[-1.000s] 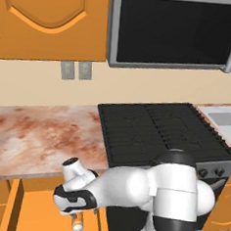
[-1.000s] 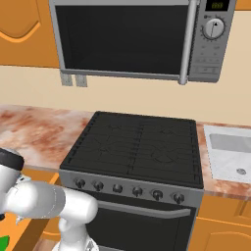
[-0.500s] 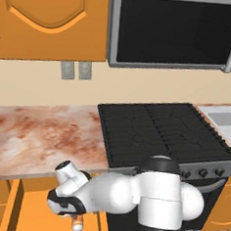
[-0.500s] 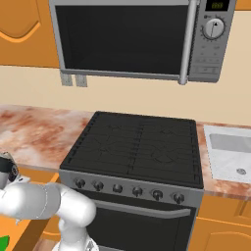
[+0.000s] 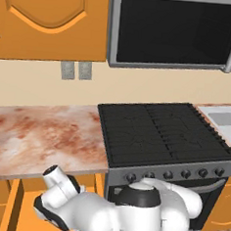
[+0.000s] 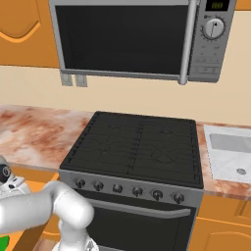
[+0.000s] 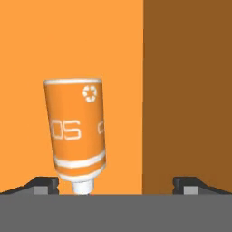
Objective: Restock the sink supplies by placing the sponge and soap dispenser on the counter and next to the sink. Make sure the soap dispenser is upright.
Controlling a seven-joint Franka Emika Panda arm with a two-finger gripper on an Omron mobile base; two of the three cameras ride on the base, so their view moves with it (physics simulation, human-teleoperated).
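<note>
The soap dispenser (image 7: 77, 131), an amber-orange bottle with a white neck, lies in the hand view on an orange drawer floor, its white end pointing toward the camera. My gripper (image 7: 115, 186) is open above it. The left fingertip (image 7: 43, 185) is close beside the bottle's neck and the right fingertip (image 7: 188, 185) stands well apart. A green sliver of the sponge (image 6: 4, 242) shows at the bottom left corner of the right base view. The marbled counter (image 5: 42, 136) runs left of the stove, and the sink (image 6: 230, 157) lies to the stove's right.
A black stovetop (image 5: 160, 133) with its oven sits between the counter stretch and the sink. A microwave (image 6: 132, 39) hangs above it. The arm bends low into an open orange drawer (image 5: 9, 212) under the counter. A darker brown drawer wall (image 7: 188, 90) stands right of the bottle.
The arm has folded further down and left, carrying the hand lower into the drawer. The jaws have stayed open.
</note>
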